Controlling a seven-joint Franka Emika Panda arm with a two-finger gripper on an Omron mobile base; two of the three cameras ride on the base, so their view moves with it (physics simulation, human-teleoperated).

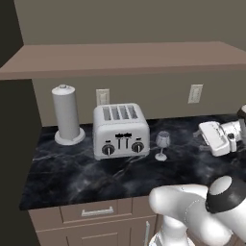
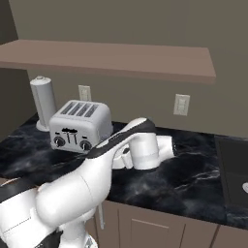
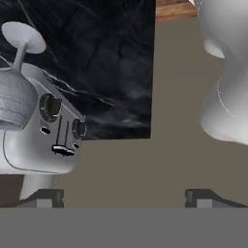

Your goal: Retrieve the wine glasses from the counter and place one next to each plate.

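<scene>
One wine glass [image 1: 162,143] stands upright on the black marble counter [image 1: 86,175], just right of the toaster. In the hand view, which is rolled over, the wine glass [image 3: 16,94] appears at the far left with its foot pointing up, off to the side of the gap between the fingers. My gripper [image 1: 202,133] hovers above the counter to the right of the glass, a short way from it and pointing toward it. Its fingertips [image 3: 44,197] stand wide apart, so the gripper [image 3: 123,199] is open and holds nothing. In the right base view my own arm hides the glass. The plates are out of view.
A silver four-slot toaster [image 1: 120,129] [image 2: 80,127] [image 3: 46,140] sits mid-counter, with a tall paper-towel cylinder [image 1: 66,115] [image 2: 43,102] to its left. A wooden shelf [image 1: 125,57] hangs above. Wall outlets [image 1: 194,93] sit behind. Drawers [image 1: 96,210] lie below the counter edge.
</scene>
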